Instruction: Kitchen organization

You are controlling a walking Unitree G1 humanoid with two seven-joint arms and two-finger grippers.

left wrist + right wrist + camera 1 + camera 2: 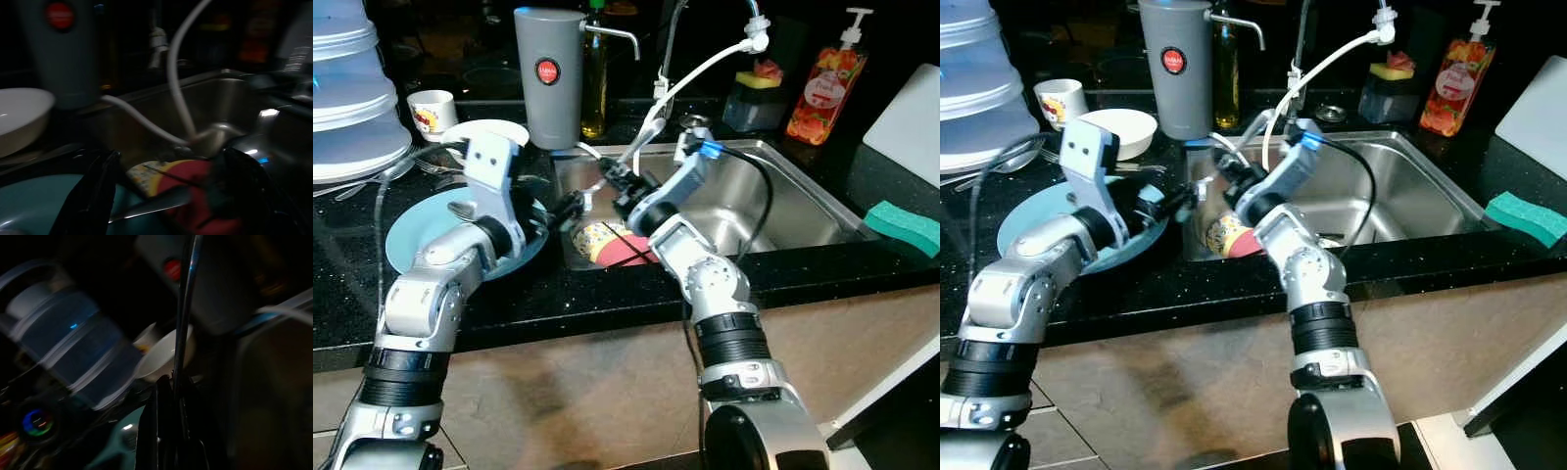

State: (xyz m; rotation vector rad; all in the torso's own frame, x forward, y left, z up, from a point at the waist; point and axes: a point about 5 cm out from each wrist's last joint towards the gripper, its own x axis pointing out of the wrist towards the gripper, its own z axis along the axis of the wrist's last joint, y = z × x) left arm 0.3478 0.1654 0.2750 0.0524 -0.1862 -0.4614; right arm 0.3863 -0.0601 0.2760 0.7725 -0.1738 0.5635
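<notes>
Right claw (625,188) clenched on a utensil (183,313) above the sink's (803,201) left edge, left claw (570,208) released near the plate (411,230): best lifted slowly, clear of the hose (700,73).

Bright, sharp head views; dim, motion-blurred wrist views; glare off the sink (803,201)

Both head cameras look forward and down from above the arms onto the sink (783,196) and black counter (607,294). The left wrist camera sits low and close, facing past its fingers (93,196) toward the sink. The right wrist camera, dark and blurred, faces the white bowl (164,355), also seen from the head.
</notes>
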